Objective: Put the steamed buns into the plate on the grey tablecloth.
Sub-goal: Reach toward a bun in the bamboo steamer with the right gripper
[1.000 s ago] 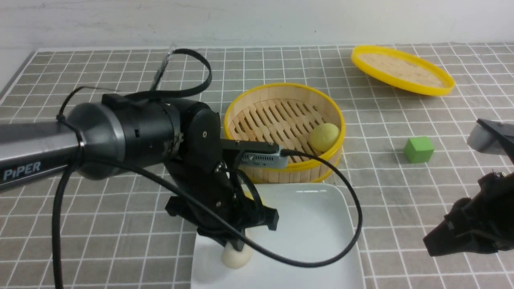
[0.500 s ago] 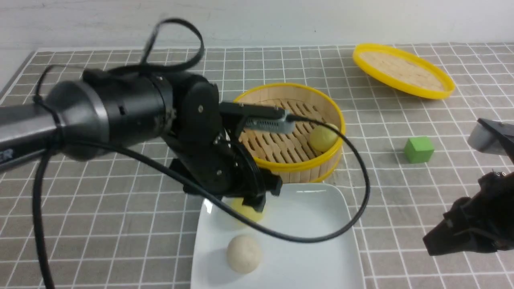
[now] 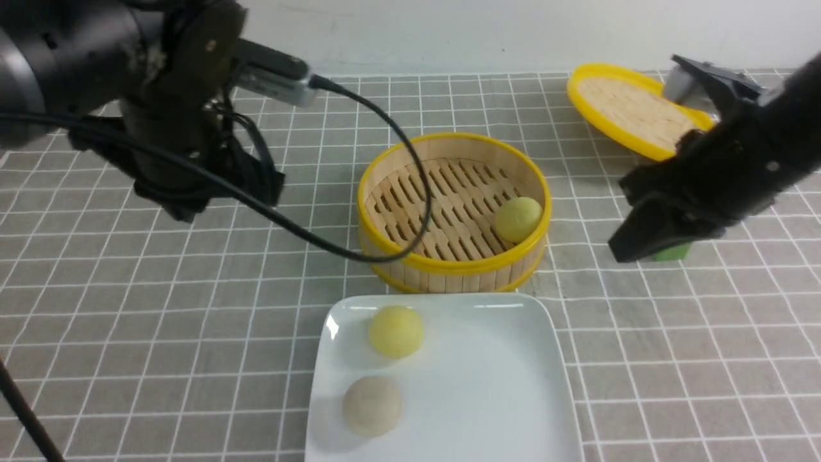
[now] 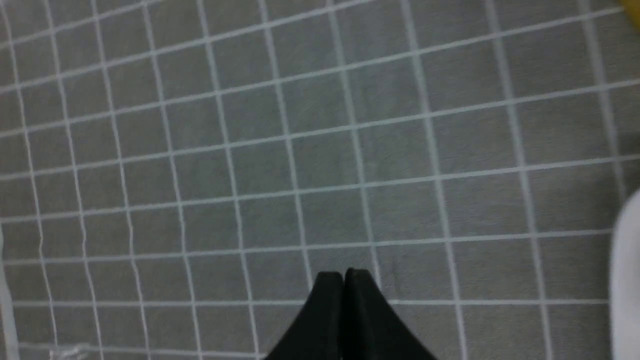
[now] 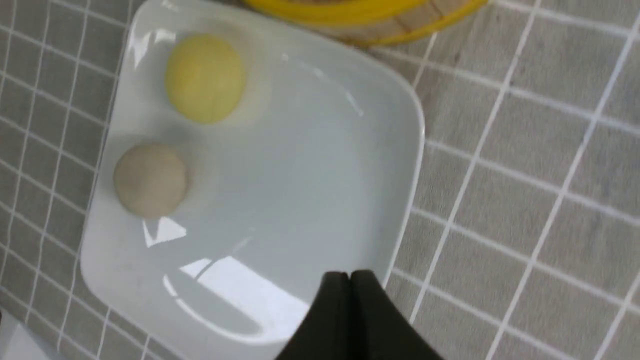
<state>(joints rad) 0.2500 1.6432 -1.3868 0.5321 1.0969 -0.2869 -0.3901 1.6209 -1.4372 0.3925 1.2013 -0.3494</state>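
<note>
Front view: 2 buns placed on plate [image 3: 487, 385], yellow bun [image 3: 396, 332] and off-white bun [image 3: 372, 405]; 1 bun [image 3: 517, 219] left in steamer basket [image 3: 453, 266], still to be moved. Fingers of left gripper [image 4: 345, 315] and right gripper [image 5: 352, 315] pressed together, nothing held.

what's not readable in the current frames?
- Green cube: mostly hidden behind the right arm, front view.
- Plate: near edge cut off by the front view's bottom.
- Bamboo lid: right side covered by the right arm, front view.
- Bamboo steamer basket: mostly cropped, right wrist view.
</note>
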